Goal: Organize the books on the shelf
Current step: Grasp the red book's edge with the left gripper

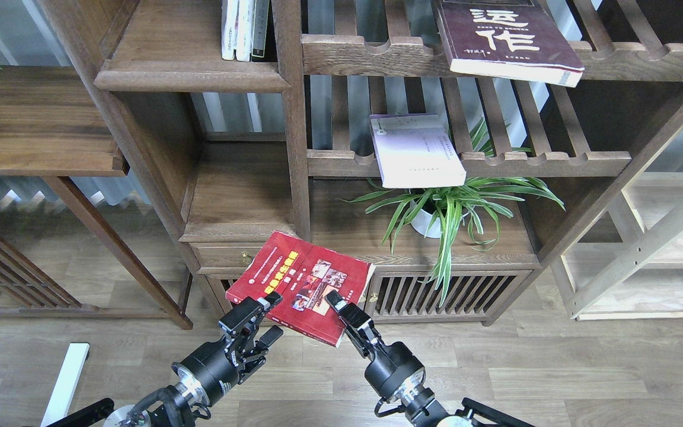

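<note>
books are lying in three places: the red book (303,283) is being held up near the front, tilted, in front of the low cabinet (430,293); the maroon book (504,38) is sitting far right on the upper slatted rack (377,53), overhanging its front rail; the lavender book (415,151) is overhanging the lower slatted rack (555,160). a potted plant (445,207) is spreading its leaves just below the lavender book, on the cabinet top. three upright books (245,29) are standing on the solid shelf (190,74) at far left. the left gripper (261,320) is at the red book's near left edge with its fingers wide open. the right gripper (337,303) is pressing on the cover near the right corner; whether its fingers are closing on the book is not clear.
</note>
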`<state>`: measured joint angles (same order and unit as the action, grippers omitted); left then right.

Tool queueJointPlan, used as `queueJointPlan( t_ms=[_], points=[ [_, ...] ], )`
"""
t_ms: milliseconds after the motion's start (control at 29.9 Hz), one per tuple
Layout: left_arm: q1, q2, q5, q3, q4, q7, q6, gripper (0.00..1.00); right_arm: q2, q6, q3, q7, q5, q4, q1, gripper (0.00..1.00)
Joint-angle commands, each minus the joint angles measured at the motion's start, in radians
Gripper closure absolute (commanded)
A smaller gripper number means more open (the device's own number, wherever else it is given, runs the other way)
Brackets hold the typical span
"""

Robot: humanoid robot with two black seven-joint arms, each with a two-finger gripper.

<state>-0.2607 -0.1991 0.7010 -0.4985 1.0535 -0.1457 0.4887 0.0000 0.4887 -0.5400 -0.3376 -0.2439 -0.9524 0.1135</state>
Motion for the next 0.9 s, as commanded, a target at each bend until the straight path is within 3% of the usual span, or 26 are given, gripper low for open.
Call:
queueJointPlan(
  t_ms=[0,201,635,869],
  points=[
    [-0.005,0.004,-0.003,0.000,-0.001,0.000,0.000,0.13,0.000,0.000,0.000,0.000,0.000,0.000,0.000,0.95],
    [-0.017,0.029,-0.015,0.000,-0.001,-0.002,0.000,0.35,0.000,0.000,0.000,0.000,0.000,0.000,0.000,0.95],
    [-0.029,0.033,-0.060,-0.021,-0.024,0.001,0.000,0.58,0.000,0.000,0.000,0.000,0.002,-0.002,-0.003,0.95],
    [-0.029,0.043,-0.063,-0.025,-0.043,0.002,0.000,0.61,0.000,0.000,0.000,0.000,0.002,-0.003,-0.006,0.95]
  ],
)
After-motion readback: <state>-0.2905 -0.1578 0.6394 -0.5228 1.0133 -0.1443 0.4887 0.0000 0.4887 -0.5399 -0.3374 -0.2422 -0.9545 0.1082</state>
